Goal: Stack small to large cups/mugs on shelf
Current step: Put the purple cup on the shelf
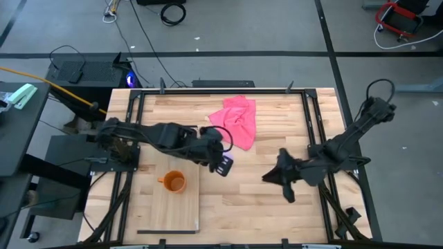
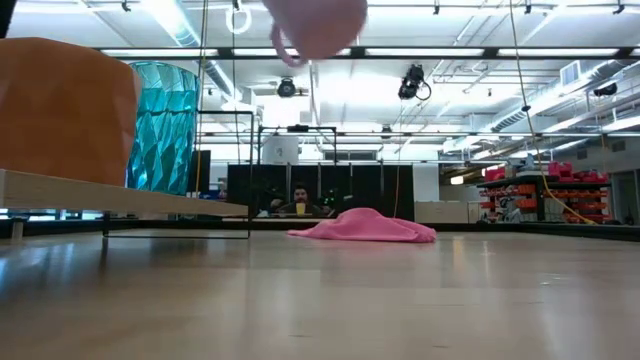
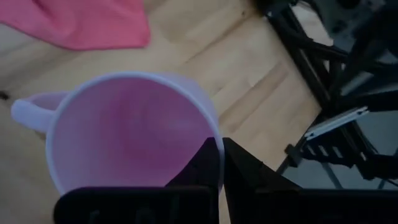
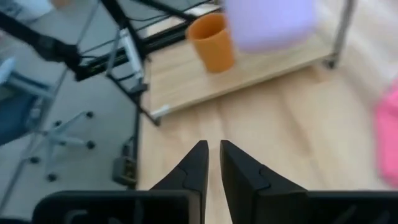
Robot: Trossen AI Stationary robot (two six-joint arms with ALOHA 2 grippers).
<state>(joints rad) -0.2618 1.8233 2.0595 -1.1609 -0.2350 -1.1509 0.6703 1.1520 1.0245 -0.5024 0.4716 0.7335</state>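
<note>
Left gripper (image 3: 217,163) clenched on the rim of the lilac-purple handled plastic mug (image 3: 127,134), one finger inside, held aloft (interior empty). Just beside it, the long light-wood plank shelf (image 1: 176,207) bears the orange handled mug (image 1: 173,182) and translucent teal tumbler (image 2: 160,125). Right gripper (image 4: 213,163), fingers nearly together, holds nothing.

No text, label or number can be read anywhere.

A lab: open hall, ceiling lights (image 2: 170,15), red racks (image 2: 545,185).
</note>
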